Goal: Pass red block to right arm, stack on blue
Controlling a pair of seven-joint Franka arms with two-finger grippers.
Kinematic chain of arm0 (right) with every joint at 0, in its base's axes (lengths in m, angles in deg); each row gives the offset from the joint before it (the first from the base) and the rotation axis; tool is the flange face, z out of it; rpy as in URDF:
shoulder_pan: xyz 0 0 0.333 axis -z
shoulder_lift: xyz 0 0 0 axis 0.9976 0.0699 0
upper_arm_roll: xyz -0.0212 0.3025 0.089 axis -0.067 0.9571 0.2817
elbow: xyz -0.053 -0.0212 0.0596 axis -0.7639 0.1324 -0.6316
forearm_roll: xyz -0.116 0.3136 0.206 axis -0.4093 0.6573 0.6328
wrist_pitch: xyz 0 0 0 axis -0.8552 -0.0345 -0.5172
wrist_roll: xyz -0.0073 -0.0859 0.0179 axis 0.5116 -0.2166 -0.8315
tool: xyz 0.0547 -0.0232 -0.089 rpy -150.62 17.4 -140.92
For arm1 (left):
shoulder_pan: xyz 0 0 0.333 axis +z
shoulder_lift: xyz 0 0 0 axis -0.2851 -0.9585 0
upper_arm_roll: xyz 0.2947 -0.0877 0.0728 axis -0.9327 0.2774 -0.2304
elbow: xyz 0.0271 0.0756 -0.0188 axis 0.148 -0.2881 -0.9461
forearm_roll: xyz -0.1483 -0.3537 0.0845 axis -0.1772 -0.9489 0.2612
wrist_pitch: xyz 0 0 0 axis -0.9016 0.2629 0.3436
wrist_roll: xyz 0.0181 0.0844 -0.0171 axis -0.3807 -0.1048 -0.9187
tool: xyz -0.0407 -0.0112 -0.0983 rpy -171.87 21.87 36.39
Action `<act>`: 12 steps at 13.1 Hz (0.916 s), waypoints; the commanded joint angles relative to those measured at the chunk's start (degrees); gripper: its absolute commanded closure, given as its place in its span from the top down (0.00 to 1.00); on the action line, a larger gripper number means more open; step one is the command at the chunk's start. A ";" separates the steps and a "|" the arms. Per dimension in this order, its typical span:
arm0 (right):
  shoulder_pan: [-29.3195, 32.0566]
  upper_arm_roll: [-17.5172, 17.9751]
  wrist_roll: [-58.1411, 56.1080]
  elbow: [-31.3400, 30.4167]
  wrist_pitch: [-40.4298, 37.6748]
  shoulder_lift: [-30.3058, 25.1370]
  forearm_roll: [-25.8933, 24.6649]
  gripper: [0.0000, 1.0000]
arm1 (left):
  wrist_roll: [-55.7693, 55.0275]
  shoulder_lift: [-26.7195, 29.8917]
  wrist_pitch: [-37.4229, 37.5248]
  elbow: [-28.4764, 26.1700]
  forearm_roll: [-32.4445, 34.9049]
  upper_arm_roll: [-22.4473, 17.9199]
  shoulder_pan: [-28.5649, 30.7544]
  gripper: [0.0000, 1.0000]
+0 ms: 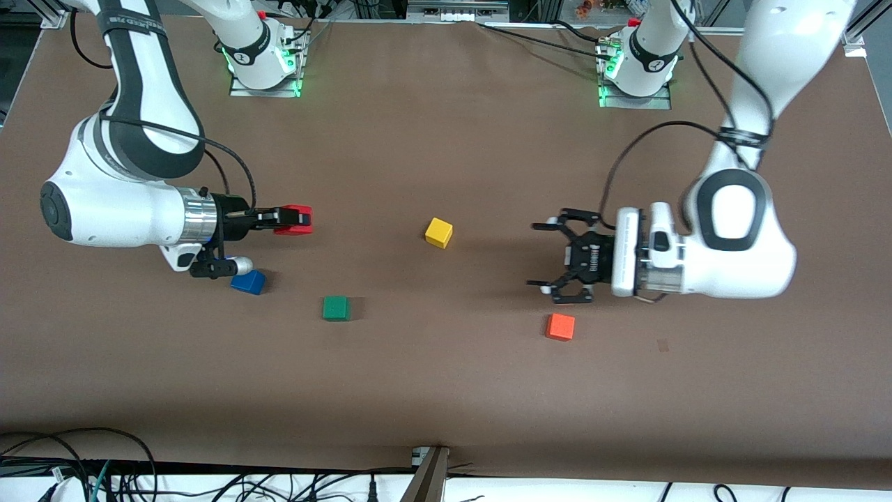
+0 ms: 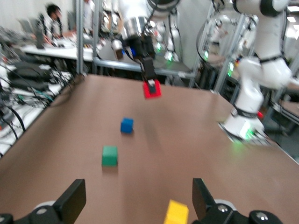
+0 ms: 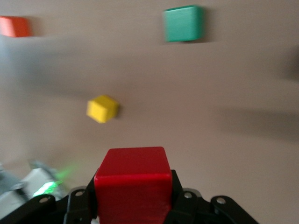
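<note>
My right gripper [image 1: 296, 219] is shut on the red block [image 1: 295, 220] and holds it above the table, close to the blue cube [image 1: 249, 282], which lies on the table partly under the right wrist. The red block is at the bottom middle of the right wrist view [image 3: 133, 184]. The left wrist view shows the red block [image 2: 152, 88] in the right gripper and the blue cube [image 2: 126, 125] below it. My left gripper [image 1: 557, 261] is open and empty, held above the table between the yellow cube and the orange cube.
A green cube [image 1: 336, 307] lies beside the blue cube, toward the table's middle. A yellow cube [image 1: 439, 232] lies mid-table. An orange cube [image 1: 560, 325] lies under the left gripper, nearer the front camera. Arm bases stand at the table's back edge.
</note>
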 commanded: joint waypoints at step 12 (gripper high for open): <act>0.40 -3.72 0.50 -15.91 36.71 4.76 -24.48 0.05 | -22.39 19.44 20.49 0.20 41.65 0.36 10.76 1.00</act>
